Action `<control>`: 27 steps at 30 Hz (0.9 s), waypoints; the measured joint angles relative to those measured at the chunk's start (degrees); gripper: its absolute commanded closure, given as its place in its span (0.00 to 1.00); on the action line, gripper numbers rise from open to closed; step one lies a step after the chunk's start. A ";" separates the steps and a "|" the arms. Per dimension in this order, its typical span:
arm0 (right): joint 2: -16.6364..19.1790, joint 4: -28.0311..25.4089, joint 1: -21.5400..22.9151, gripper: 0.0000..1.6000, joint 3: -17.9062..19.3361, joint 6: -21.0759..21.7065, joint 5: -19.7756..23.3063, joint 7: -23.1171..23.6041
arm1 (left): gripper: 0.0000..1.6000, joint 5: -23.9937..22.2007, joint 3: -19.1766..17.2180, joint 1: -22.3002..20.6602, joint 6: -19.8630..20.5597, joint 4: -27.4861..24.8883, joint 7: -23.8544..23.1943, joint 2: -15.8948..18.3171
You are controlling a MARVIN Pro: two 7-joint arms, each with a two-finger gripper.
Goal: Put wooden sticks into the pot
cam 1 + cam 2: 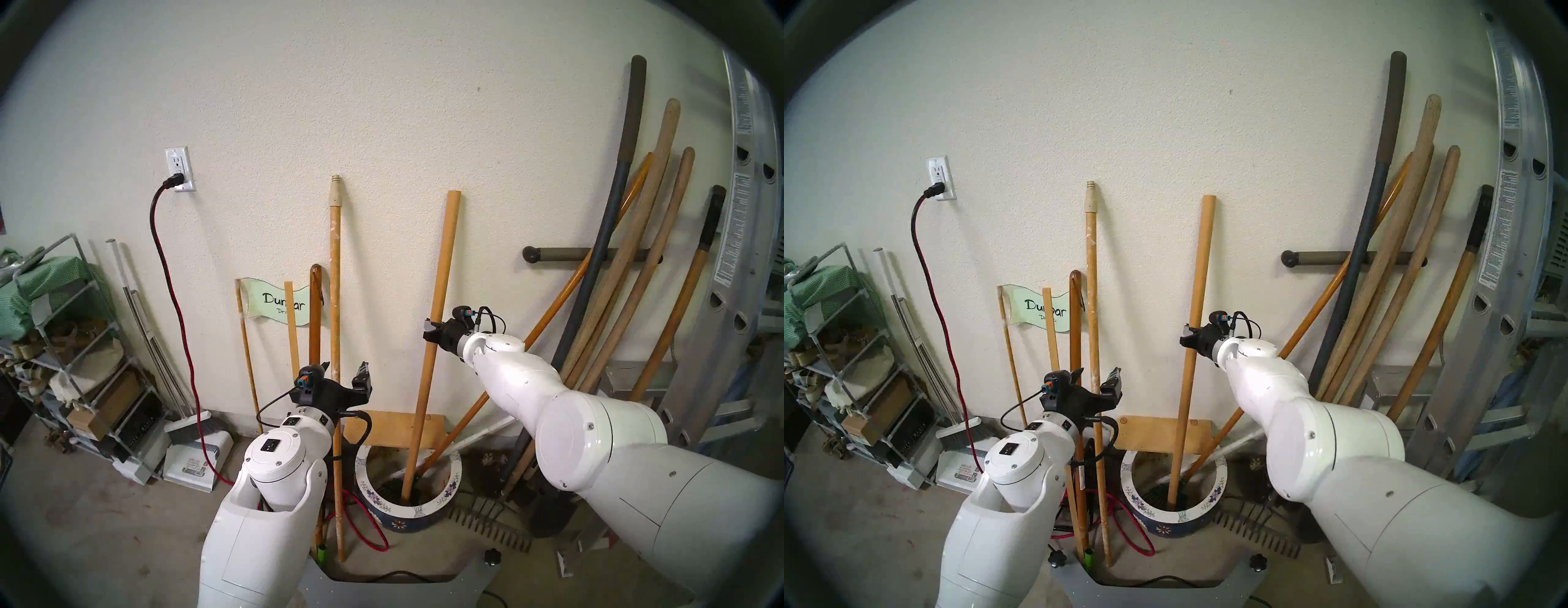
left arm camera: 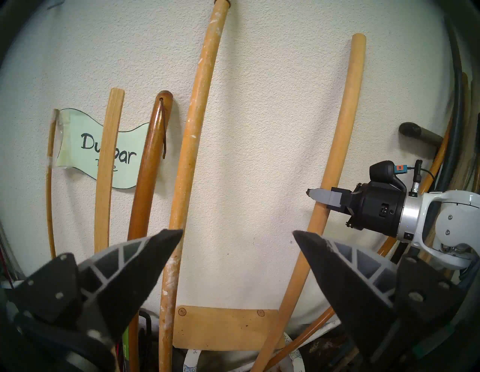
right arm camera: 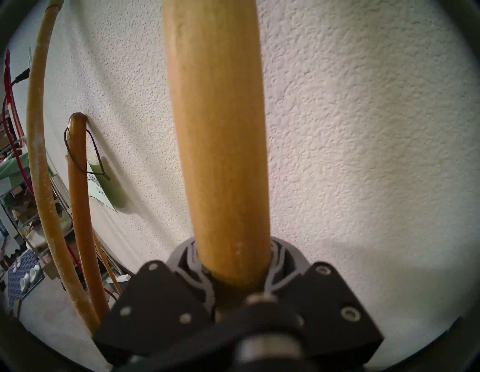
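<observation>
The right end effector [image 1: 430, 330] was clamped around the plain wooden stick [image 1: 441, 293] about midway along its length, its fingers [image 3: 187, 257] wrapped on both sides of the shaft. That stick stood with its lower end inside the pot [image 1: 449, 488], which sat on the floor, and its flat top leaned against the wall [image 1: 382, 106]. The left end effector [image 1: 345, 373] hung with its jaws spread wide and nothing between them; the paint-flecked wooden stick [image 1: 335, 271] rose in the gap between its fingers in the head view, while the left wrist view showed it just beside the left finger [image 2: 145, 259], and contact could not be judged. This stick's foot rested on the floor outside the pot, just to the pot's left. The left arm covered part of its lower shaft. The pot's near wall hid the bottom of the plain stick. A tan wooden board [image 1: 394, 429] stood behind the pot against the wall.
</observation>
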 measured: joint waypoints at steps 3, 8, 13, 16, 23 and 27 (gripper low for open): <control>0.04 0.95 0.49 1.00 0.04 -0.36 -0.08 -0.25 | 0.00 0.00 0.00 0.00 0.00 0.00 0.00 0.00; 0.16 2.72 1.46 0.76 0.23 -0.88 -0.29 -0.54 | 0.00 0.00 0.00 0.00 0.00 0.00 0.00 0.00; 0.21 3.55 1.96 0.53 0.37 -0.90 -0.54 -0.83 | 0.00 0.00 0.00 0.00 0.00 0.00 0.00 0.00; 0.27 3.94 2.17 0.43 0.64 -0.81 -0.62 -0.84 | 0.00 0.00 0.00 0.00 0.00 0.00 0.00 0.00; 0.62 4.40 2.26 0.00 1.34 -0.59 -0.57 -0.87 | 0.00 0.00 0.00 0.00 0.00 0.00 0.00 0.00; 0.91 4.25 2.31 0.00 1.70 -0.60 -0.44 -0.25 | 0.00 0.00 0.00 0.00 0.00 0.00 0.00 0.00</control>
